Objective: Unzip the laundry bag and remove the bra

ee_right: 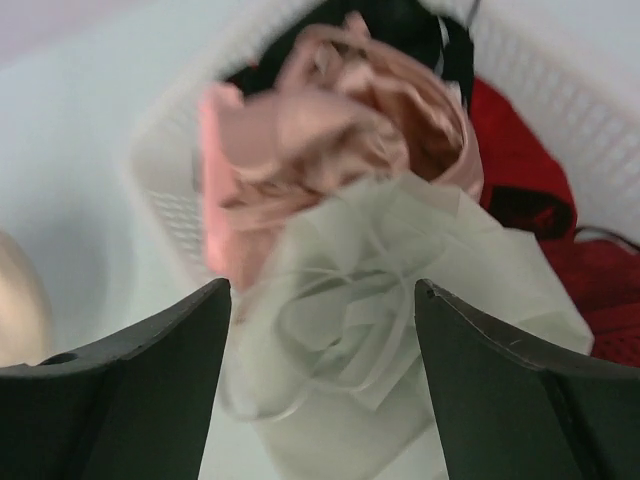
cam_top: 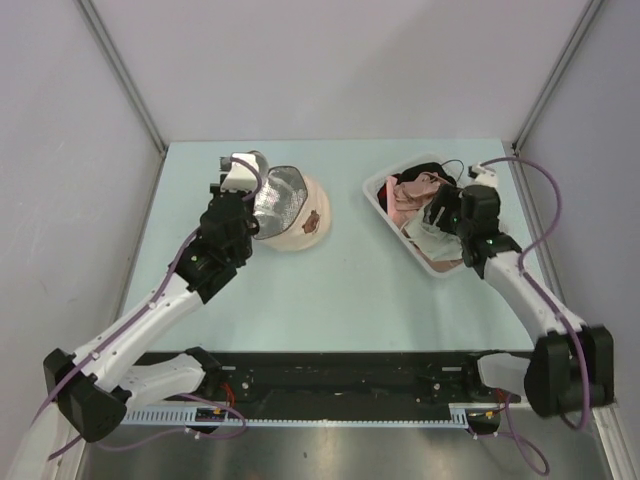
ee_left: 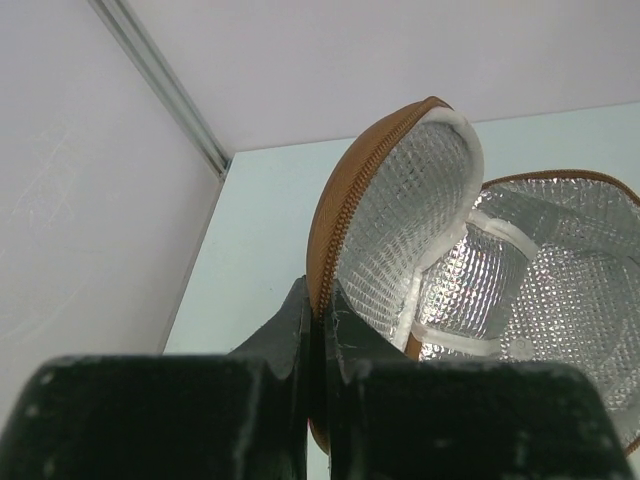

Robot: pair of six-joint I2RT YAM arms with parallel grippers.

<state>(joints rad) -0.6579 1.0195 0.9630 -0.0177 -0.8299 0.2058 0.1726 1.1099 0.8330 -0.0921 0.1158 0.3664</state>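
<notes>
Left gripper pinches the brown zipper rim of the domed laundry bag, far left, quilted silver lining exposed. Right gripper gapes over the crumpled pale bra in the far-right tray.

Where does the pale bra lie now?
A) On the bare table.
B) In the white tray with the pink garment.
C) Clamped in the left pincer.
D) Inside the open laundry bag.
B: the bra lies in the tray against the pink garment, below the open right pincer.
</notes>
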